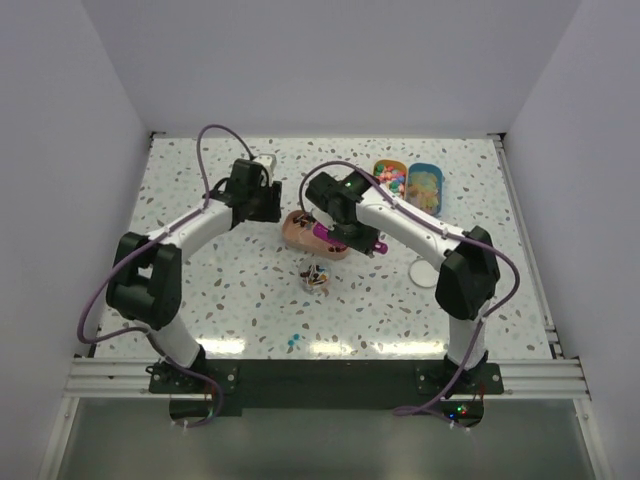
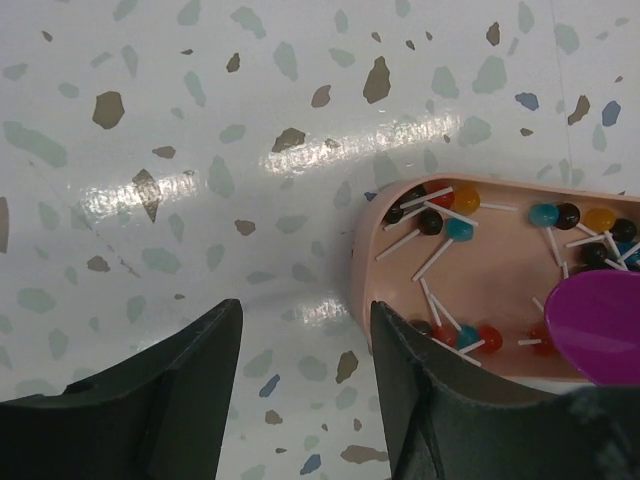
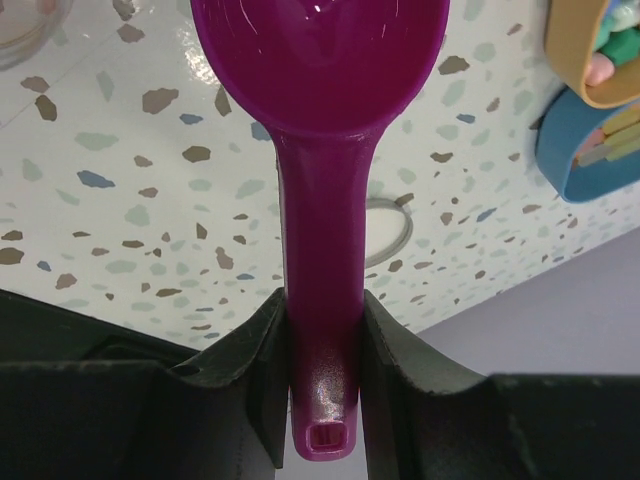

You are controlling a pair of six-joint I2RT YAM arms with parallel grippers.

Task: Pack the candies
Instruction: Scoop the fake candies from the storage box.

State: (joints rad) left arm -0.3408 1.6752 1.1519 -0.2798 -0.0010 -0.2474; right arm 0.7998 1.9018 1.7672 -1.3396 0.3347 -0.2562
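The candies are small dark, red, blue and orange balls on white sticks, lying in a pink tray. More dark pieces fill a small clear cup in front of the tray. My right gripper is shut on the handle of the purple scoop. The scoop's bowl hangs over the tray's right part and looks empty. My left gripper is open over bare table at the tray's left end, its right finger beside the rim.
At the back right stand an orange tray of pastel candies and a blue tray. A white round lid lies near the right arm. Two tiny blue pieces lie near the front edge. Grey walls close in the table.
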